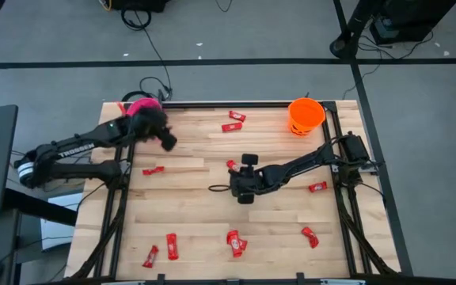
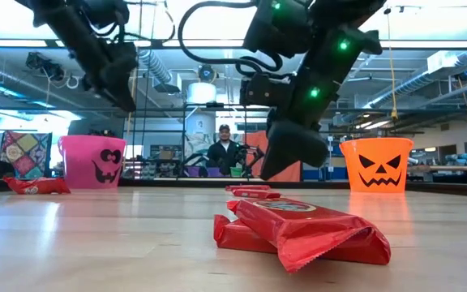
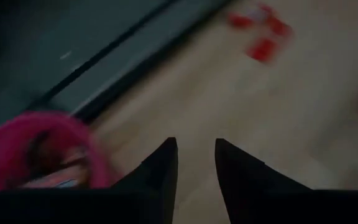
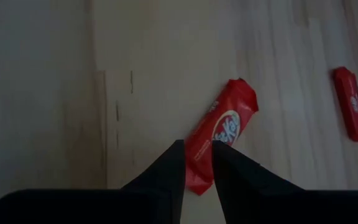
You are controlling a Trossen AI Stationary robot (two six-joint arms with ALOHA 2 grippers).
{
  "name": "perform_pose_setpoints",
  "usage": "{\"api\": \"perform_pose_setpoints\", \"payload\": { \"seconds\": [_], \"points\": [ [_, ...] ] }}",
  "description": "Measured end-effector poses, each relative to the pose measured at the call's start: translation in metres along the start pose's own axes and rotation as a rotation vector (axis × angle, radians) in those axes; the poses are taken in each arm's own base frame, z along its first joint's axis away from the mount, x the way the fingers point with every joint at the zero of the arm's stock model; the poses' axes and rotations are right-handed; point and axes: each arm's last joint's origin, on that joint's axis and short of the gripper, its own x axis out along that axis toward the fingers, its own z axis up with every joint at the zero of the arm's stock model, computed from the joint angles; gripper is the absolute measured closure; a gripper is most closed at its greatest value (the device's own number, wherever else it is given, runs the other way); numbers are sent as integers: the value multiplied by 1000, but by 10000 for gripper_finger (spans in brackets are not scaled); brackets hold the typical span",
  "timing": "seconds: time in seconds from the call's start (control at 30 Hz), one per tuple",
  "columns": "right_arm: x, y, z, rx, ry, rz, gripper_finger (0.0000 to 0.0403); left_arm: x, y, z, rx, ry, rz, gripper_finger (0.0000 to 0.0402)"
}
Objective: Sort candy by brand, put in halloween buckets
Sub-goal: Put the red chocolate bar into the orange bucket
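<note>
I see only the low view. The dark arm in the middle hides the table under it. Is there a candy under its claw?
Observer: Yes. That is the right claw. A red candy bar lies flat on the table just past its tips.
Operator: Are the fingers closed on it?
Observer: No. A narrow gap shows between them, and the bar is seen through the gap.
Operator: And the other claw?
Observer: The left claw is partly open and empty, beside the pink bucket.
</note>
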Motion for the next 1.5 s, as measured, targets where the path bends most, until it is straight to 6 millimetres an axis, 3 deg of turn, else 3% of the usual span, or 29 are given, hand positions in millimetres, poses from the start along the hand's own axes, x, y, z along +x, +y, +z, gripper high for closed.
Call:
{"api": "perform_pose_setpoints", "payload": {
  "seconds": [0.1,0.23,0.4,0.57,0.97,1.3,1.5],
  "points": [
    [0,-1,0,-7,-1,-1,309,-5,-16,-8,144,58,-126,290],
    [1,-1,1,-1,-4,-9,306,-12,-31,-26,179,208,-257,290],
    [-2,4,2,53,-30,1,304,-9,-39,-57,100,421,-201,291],
    [-8,14,3,49,-52,9,304,-1,-49,-80,100,524,-213,291],
    [-11,20,3,40,-70,18,304,20,-63,-103,171,610,-13,287],
    [-11,18,4,47,-75,18,304,33,-71,-109,254,684,-37,244],
    [-11,18,4,47,-75,18,304,40,-75,-113,266,721,-32,240]
  ]
}}
